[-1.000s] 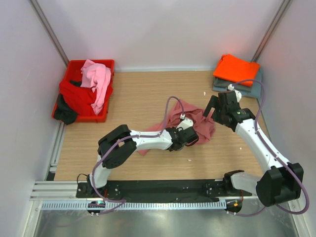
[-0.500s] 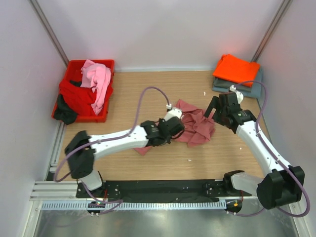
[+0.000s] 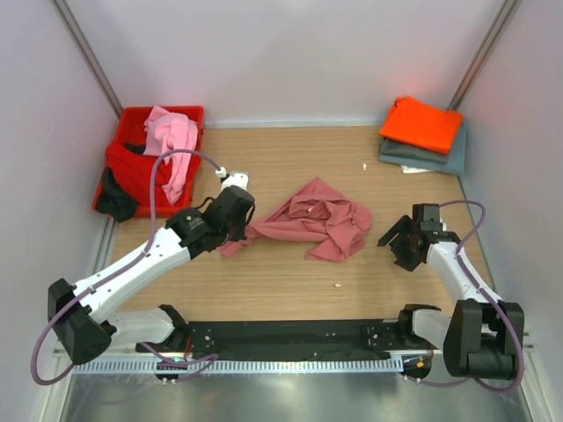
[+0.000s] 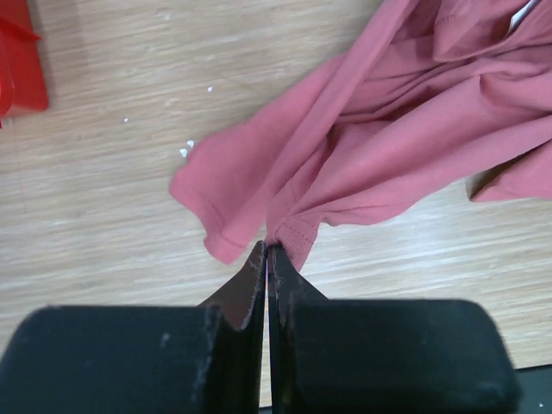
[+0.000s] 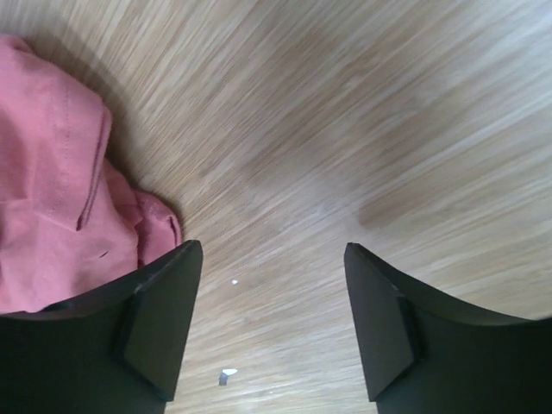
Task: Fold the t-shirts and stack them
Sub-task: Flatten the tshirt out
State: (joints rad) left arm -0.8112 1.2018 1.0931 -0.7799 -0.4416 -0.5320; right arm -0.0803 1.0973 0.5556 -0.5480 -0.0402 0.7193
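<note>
Left claw grasps the pink shirt at its nine o'clock hem; right claw sits released at the shirt's three o'clock.

A crumpled salmon-pink shirt is seen in the middle, its left end touched by the left gripper. The right gripper is held apart to its right. An orange shirt is laid folded at the far right.

Our arms are white tubular links joined by bulky black housings, the left arm at the top view's lower left, the right arm at lower right. A thin purple cable trails each; our left gripper and right gripper carry matte black wedge-shaped fingers.
</note>
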